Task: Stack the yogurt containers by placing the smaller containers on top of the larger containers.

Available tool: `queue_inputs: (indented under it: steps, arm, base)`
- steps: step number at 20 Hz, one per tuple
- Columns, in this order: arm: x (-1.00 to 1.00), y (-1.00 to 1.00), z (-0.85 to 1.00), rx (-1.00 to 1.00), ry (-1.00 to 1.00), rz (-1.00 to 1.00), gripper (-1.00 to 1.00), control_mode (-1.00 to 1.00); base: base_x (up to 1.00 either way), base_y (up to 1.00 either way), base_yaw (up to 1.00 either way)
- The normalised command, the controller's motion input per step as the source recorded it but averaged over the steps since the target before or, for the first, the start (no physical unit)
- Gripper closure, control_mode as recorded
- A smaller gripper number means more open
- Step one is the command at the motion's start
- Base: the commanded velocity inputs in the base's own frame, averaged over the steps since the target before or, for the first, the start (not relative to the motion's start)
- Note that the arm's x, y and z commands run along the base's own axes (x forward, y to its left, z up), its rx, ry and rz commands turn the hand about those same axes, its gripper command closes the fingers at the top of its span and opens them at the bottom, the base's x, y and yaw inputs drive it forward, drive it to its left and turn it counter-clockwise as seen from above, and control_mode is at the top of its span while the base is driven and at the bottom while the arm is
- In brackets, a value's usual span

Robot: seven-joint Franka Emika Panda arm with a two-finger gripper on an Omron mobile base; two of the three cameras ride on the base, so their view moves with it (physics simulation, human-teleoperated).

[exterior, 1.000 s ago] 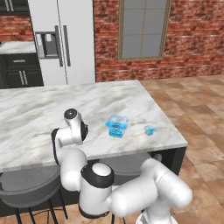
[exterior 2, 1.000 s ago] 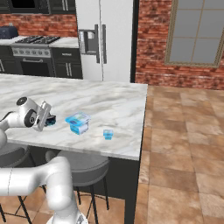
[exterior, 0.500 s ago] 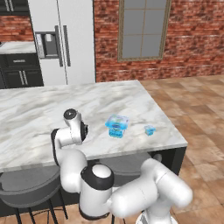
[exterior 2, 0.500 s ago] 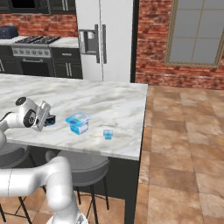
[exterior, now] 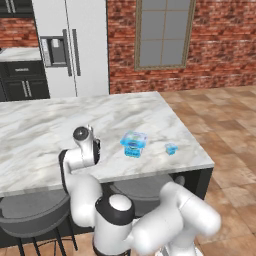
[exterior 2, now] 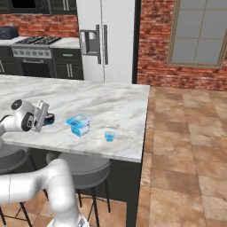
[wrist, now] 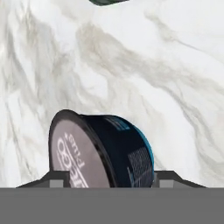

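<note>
The small dark round cup (wrist: 116, 148) with a pale lid lies tilted on the marble counter (exterior: 45, 125), between my two fingertips (wrist: 56, 181). My gripper (wrist: 109, 181) touches it on both sides and is shut on it. In the right base view the gripper (exterior 2: 46, 117) sits low at the counter's near left with the dark cup (exterior 2: 50, 119) at its tip. The larger light-blue squarish tub (exterior: 133, 144) (exterior 2: 79, 124) stands to the right of the gripper. The tiny light-blue tub (exterior: 171, 148) (exterior 2: 109, 136) stands further right, near the counter's front edge.
A dark green thing (wrist: 107, 1) peeks in at the top edge of the hand view. Grey stools (exterior: 30, 215) (exterior 2: 82, 166) stand under the counter's front edge. The counter ends just right of the tiny tub. A fridge (exterior: 70, 45) stands behind.
</note>
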Motion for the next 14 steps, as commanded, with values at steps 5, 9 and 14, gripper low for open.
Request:
queue_inputs:
  steps: [5, 9, 14]
  arm:
    - [-0.26, -0.07, 0.23, 0.03, -0.15, -0.01, 1.00, -1.00]
    - [-0.24, -0.08, 0.28, 0.03, -0.05, -0.05, 1.00, -1.00]
    - [-0.16, -0.06, 0.36, 0.02, 0.00, -0.08, 1.00, -1.00]
  base:
    - [0.00, 0.00, 0.00]
    - [0.00, 0.00, 0.00]
    - [0.00, 0.00, 0.00]
